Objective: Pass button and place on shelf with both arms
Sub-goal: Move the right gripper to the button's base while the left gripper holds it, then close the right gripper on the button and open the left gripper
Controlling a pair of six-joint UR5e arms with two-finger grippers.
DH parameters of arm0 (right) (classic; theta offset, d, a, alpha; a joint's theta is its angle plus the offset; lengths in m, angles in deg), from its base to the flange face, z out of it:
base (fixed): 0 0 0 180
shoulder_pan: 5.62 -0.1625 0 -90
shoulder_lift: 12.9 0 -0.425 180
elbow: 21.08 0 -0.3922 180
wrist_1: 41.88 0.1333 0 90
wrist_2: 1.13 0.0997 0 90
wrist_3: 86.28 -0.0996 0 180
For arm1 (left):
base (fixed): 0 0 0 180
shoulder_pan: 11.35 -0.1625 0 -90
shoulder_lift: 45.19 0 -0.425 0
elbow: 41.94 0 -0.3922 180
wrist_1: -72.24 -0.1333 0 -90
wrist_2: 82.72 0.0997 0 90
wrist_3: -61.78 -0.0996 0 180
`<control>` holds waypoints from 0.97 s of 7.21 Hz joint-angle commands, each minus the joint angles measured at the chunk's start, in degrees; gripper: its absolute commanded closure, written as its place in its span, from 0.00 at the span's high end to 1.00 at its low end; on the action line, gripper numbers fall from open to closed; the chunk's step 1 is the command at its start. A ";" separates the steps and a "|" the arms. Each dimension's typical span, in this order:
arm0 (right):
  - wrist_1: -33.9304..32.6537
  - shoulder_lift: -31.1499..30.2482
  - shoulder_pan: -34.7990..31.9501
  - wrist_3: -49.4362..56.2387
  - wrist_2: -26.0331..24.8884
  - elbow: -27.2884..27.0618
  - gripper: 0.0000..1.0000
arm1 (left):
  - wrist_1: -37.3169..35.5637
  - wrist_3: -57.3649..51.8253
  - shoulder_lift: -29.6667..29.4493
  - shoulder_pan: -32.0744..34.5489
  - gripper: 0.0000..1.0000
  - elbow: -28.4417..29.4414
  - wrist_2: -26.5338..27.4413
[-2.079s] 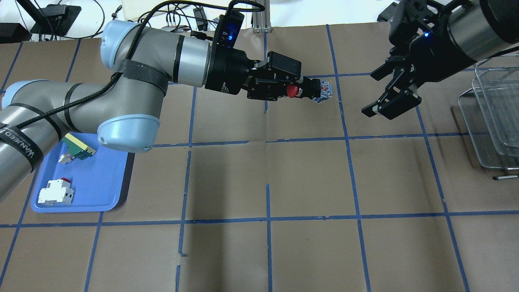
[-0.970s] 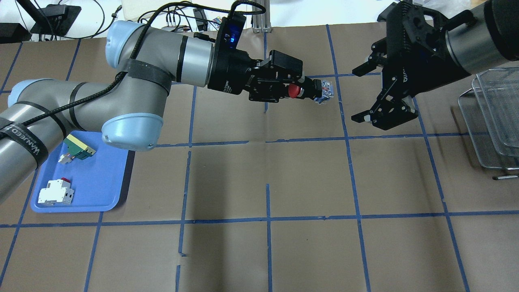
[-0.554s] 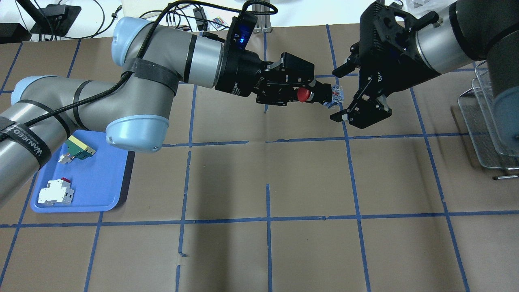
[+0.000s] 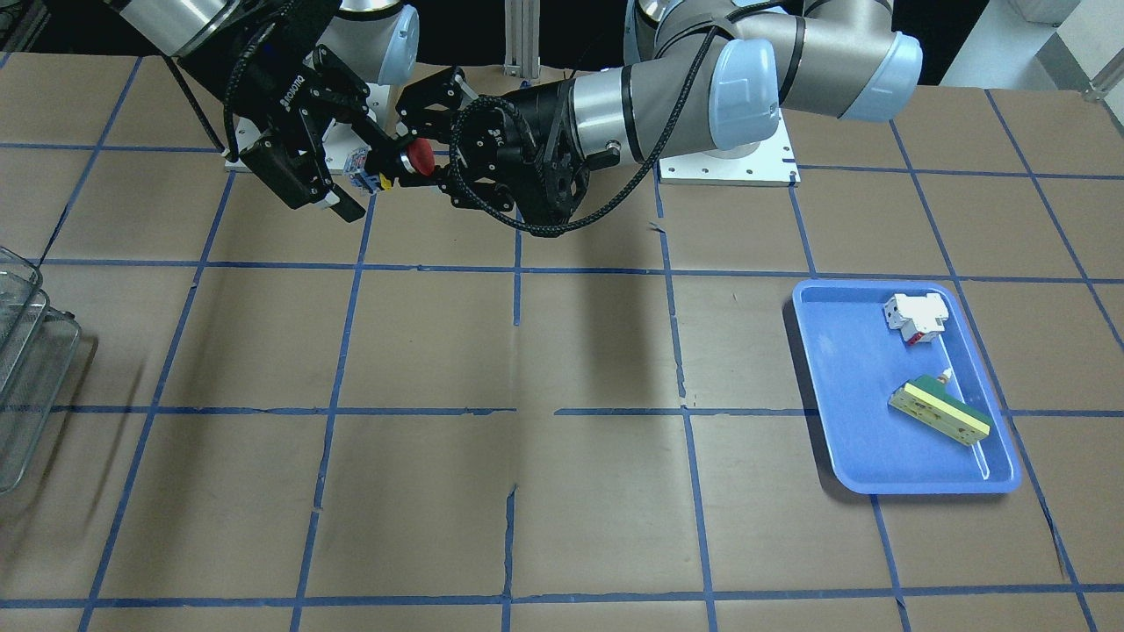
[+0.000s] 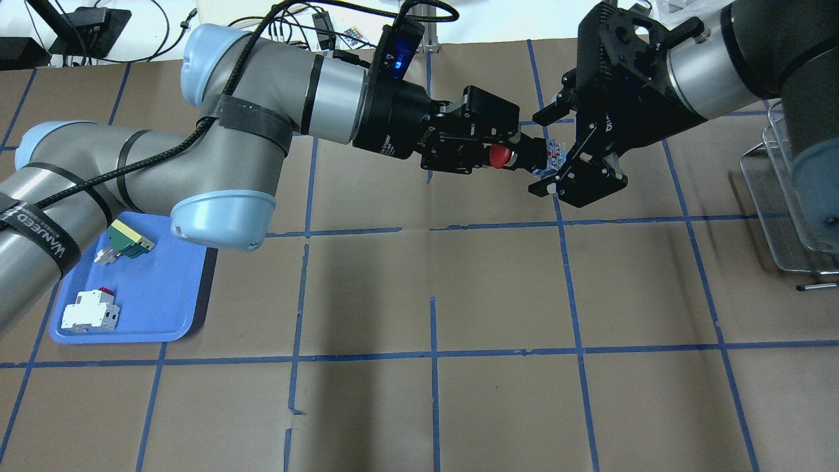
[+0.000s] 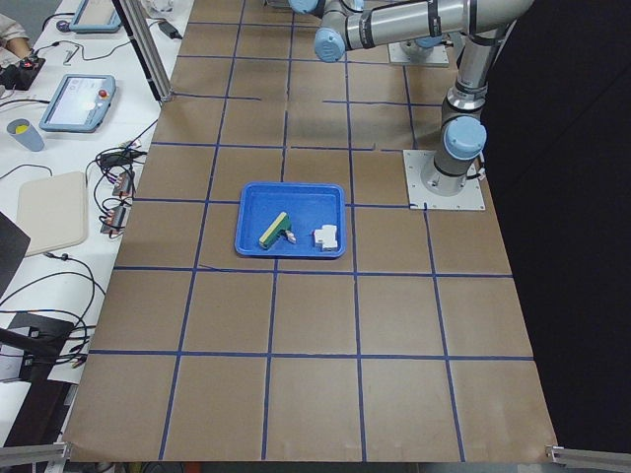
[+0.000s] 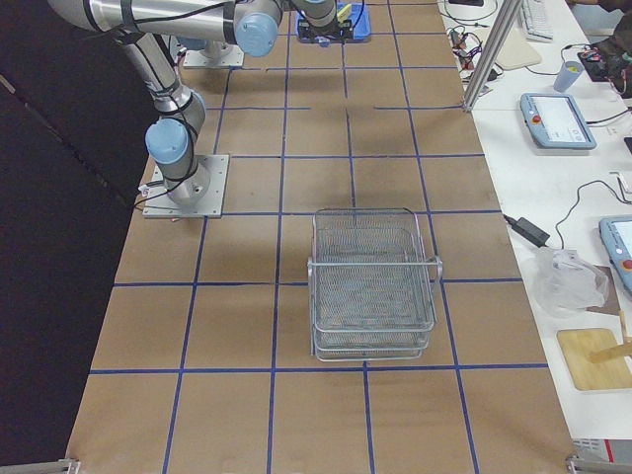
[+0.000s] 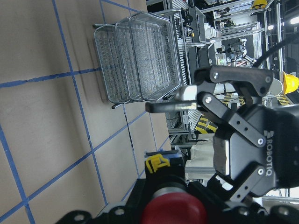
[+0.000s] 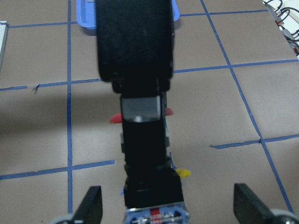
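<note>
One button (image 5: pixel 501 157), clamped mid-air over the table (image 5: pixel 498 288) in the left end effector (image 5: pixel 524 155), tail inside the wide-apart right end effector (image 5: pixel 552 156); handover incomplete, shelf (image 7: pixel 375 210) placement outstanding.

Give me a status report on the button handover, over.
Left gripper shut on button, held off the table. Right gripper open, straddling button's terminal end, not yet closed. Shelf at robot's right; nothing seen in between.
</note>
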 commanded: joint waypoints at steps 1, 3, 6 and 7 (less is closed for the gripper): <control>0.41 -0.20 0.08 -0.10 -0.64 0.03 0.39 | -0.01 0.03 0.17 0.07 0.00 0.00 -0.09; 0.68 -0.29 0.08 -0.01 -0.91 0.11 0.00 | -0.01 0.03 0.17 0.07 0.00 0.09 0.00; 0.59 -0.29 0.08 -0.01 -2.93 0.20 0.00 | -0.01 4.15 0.69 0.07 0.94 0.35 0.17; 0.59 0.06 0.08 -0.01 -3.02 0.46 0.00 | -0.01 4.25 0.70 -0.02 0.96 0.62 0.96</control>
